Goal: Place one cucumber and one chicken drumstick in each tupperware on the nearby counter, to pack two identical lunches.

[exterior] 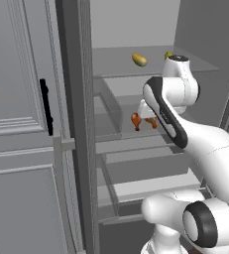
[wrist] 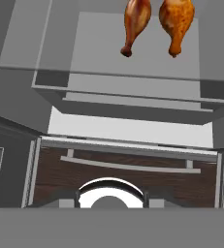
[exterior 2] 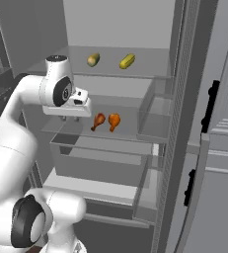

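Hand view: I see both drumsticks at twelve o'clock, the nearer chicken drumstick lengthwise, bone toward me; gripper jaws' spread I cannot tell.

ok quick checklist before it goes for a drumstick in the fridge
1. Fridge door open, shelves reachable: ok.
2. Two glossy orange-brown chicken drumsticks lying side by side on the clear middle shelf: ok.
3. Gripper near the drumsticks, short of them in front of the shelf's edge: ok.
4. Gripper holding nothing: ok.
5. Two yellowish-green oblong vegetables on the shelf above, away from the drumsticks: ok.
6. Tupperware ready on the counter: cannot tell.
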